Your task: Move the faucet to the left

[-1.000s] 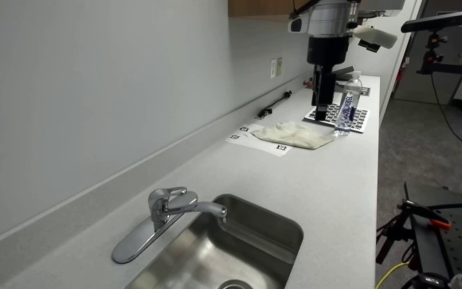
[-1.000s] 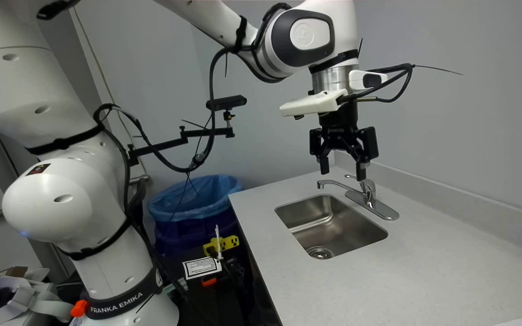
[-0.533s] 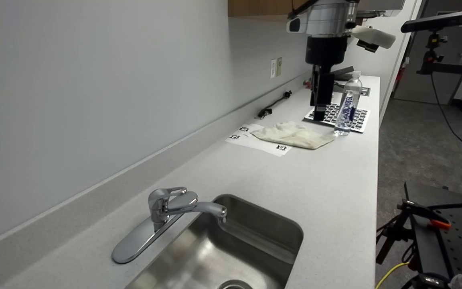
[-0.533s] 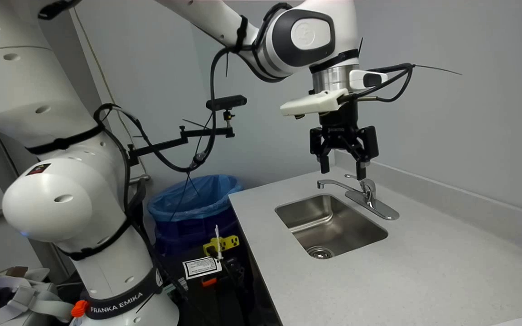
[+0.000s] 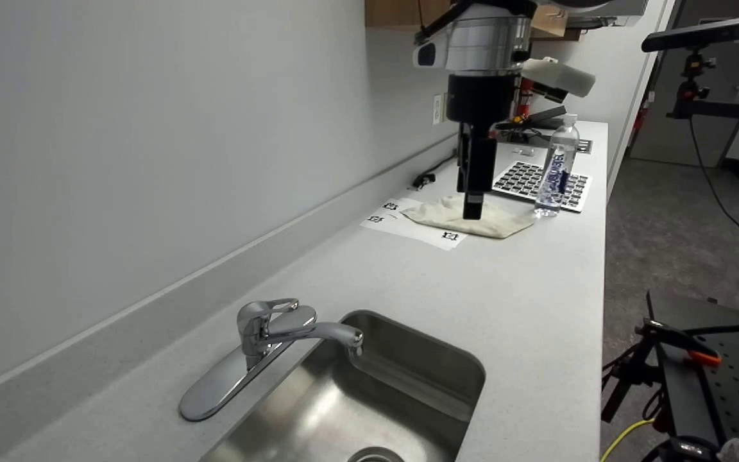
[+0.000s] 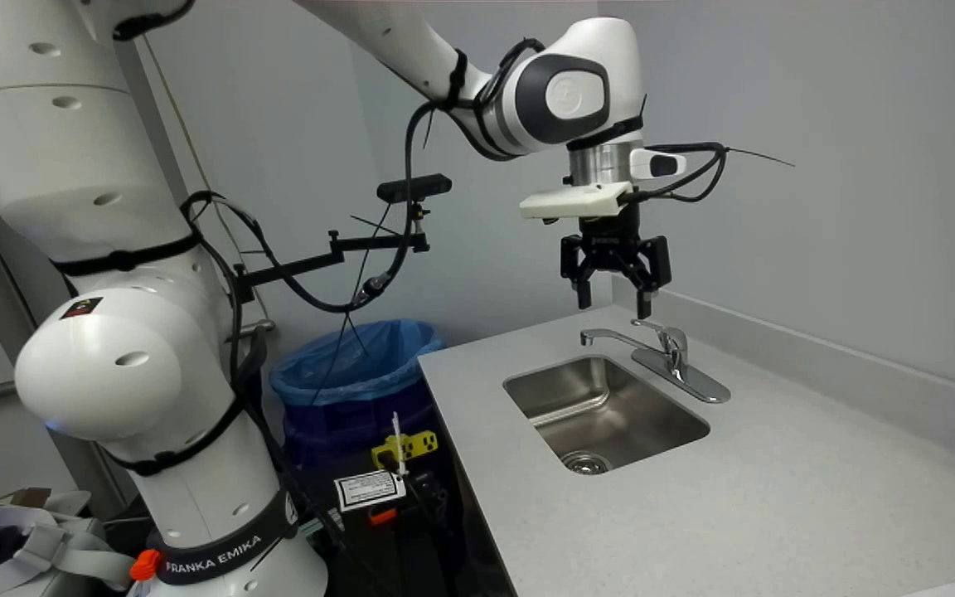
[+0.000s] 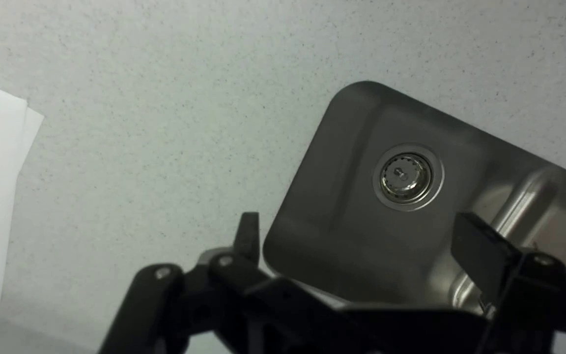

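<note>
The chrome faucet (image 5: 254,330) beside the sink (image 6: 639,427), its spout (image 5: 328,332) reaching over it, seemed rigid, slick and likely to swivel, best taken near the spout's end, while the gripper (image 6: 614,307) hung spread and empty.

I hold my gripper (image 6: 613,303) pointing down, its two fingers (image 6: 644,303) spread wide. My wrist (image 6: 600,164) stands upright right above the gripper; my forearm (image 6: 403,46) slopes down toward the gripper, and my base (image 6: 225,551) stands well apart from it.
</note>
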Controlling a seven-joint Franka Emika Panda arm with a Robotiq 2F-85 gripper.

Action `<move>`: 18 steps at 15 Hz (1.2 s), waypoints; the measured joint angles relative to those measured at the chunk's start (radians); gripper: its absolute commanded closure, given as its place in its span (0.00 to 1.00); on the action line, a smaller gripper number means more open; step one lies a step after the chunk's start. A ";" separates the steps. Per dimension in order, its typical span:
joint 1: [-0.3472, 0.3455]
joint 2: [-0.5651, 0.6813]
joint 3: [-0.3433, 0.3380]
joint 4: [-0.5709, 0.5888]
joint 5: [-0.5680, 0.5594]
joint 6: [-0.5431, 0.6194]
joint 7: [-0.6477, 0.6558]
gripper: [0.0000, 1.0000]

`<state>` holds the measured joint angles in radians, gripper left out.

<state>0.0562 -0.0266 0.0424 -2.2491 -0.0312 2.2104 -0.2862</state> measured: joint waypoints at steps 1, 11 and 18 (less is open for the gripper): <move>0.002 0.023 0.005 0.011 0.000 0.019 0.000 0.00; 0.003 0.262 0.048 0.140 0.023 0.150 -0.066 0.00; 0.008 0.372 0.096 0.229 0.022 0.150 -0.066 0.00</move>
<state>0.0640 0.3456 0.1387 -2.0197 -0.0089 2.3601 -0.3517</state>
